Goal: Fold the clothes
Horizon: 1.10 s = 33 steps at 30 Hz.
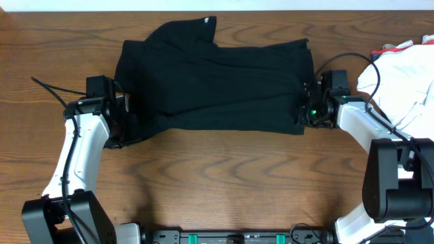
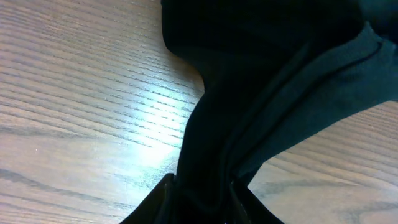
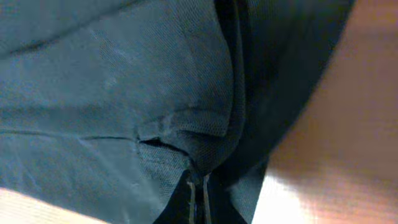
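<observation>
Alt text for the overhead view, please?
A black shirt lies spread sideways on a wooden table, with the left gripper at one end and the right gripper at the other. A heap of white cloth sits at the table's right edge.

Robot lab, wood-grain table (image 1: pixel 224 176), two mounted arms (image 1: pixel 78 152), white cloth heap (image 1: pixel 407 74)
</observation>
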Available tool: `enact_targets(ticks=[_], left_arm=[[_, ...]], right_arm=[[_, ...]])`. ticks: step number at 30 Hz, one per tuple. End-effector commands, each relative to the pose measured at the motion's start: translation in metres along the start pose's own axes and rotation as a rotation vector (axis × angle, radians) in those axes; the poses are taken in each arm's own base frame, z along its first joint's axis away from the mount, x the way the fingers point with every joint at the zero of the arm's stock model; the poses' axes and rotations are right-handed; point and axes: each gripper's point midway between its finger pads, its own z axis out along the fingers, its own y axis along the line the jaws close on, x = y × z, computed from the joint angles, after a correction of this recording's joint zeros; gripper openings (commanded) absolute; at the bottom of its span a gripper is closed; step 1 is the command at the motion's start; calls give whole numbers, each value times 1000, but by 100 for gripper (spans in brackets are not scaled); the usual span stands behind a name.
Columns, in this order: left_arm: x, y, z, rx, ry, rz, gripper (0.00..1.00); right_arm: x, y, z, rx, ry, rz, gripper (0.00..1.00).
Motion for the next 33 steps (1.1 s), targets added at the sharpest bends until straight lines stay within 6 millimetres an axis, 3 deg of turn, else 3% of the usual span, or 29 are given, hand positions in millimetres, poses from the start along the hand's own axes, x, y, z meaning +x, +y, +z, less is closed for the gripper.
enact_targets(ticks=[1, 6, 11, 13, 16, 20, 21, 24, 27, 29, 33], left_arm=[[7, 3, 2, -15, 27, 7, 26], [18, 4, 1, -19, 73, 5, 23], [27, 8, 0, -39, 107, -4, 21], [30, 16, -1, -87, 118, -25, 18], [35, 20, -2, -110, 138, -39, 7], [43, 24, -4, -133, 171, -46, 6], [45, 28, -5, -159, 176, -54, 8], [46, 35, -6, -199, 175, -85, 28], [46, 35, -6, -197, 176, -88, 31], [42, 27, -5, -149, 165, -91, 34], [32, -8, -3, 60, 136, 2, 48]], right_arm=[[1, 8, -19, -17, -14, -7, 1], [22, 2, -37, 36, 48, 12, 1], [39, -11, -40, 110, 111, 27, 1], [47, -5, -40, 77, 146, -2, 1], [58, 6, -41, 11, 193, -53, 1], [67, 5, -43, 17, 232, -46, 2], [68, 5, -43, 18, 234, -45, 4], [68, 4, -43, 18, 236, -44, 5], [69, 4, -43, 18, 237, -43, 5], [69, 4, -44, 18, 240, -43, 6], [69, 4, -43, 18, 237, -44, 6]])
